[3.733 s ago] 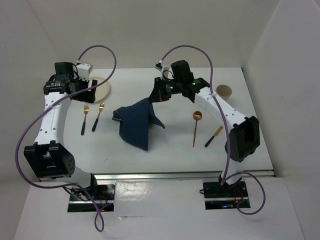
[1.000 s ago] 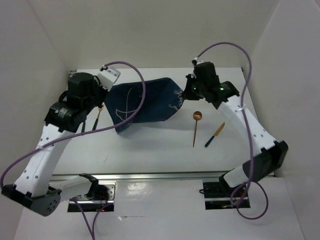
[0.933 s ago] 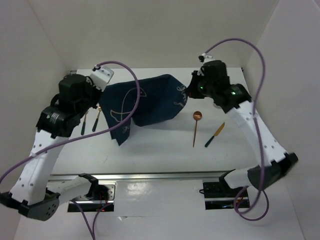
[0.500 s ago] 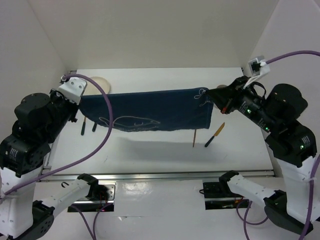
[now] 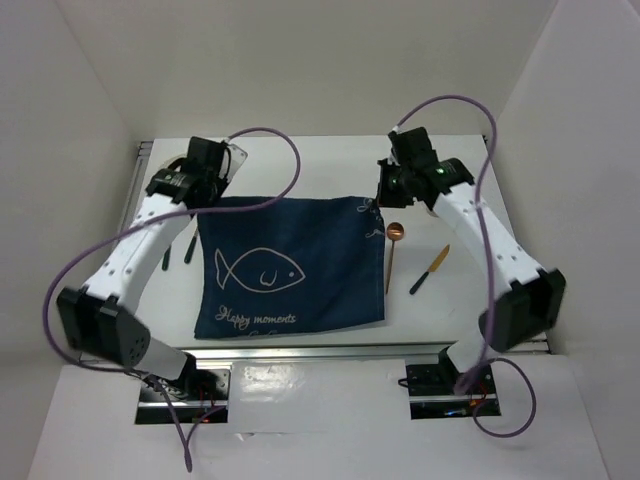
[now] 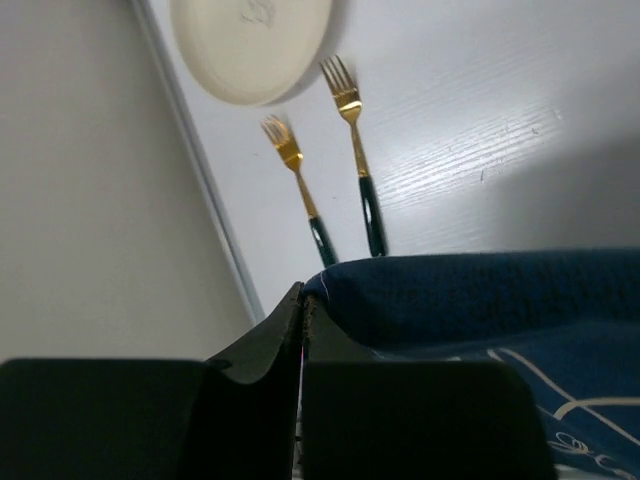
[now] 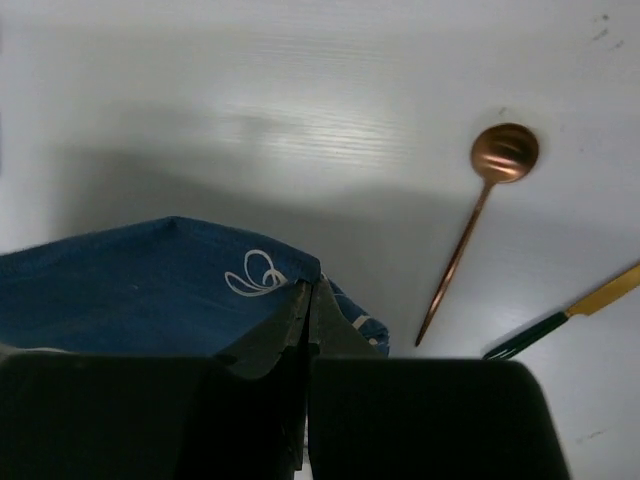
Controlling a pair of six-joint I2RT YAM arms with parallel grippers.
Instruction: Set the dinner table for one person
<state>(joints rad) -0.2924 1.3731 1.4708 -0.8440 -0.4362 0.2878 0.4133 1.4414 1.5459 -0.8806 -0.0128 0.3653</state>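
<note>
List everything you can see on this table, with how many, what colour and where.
placemat: 1, navy blue with a white fish, held up over mid-table
forks: 2, gold with dark handles, left of the placemat
plate: 1, cream, far left, beyond the forks
spoon: 1, copper, right of the placemat
knife: 1, gold blade, dark handle, right of the spoon
table: 1, white, under everything
left tool: 1, black, shut on the placemat's far left corner
right tool: 1, black, shut on its far right corner
</note>
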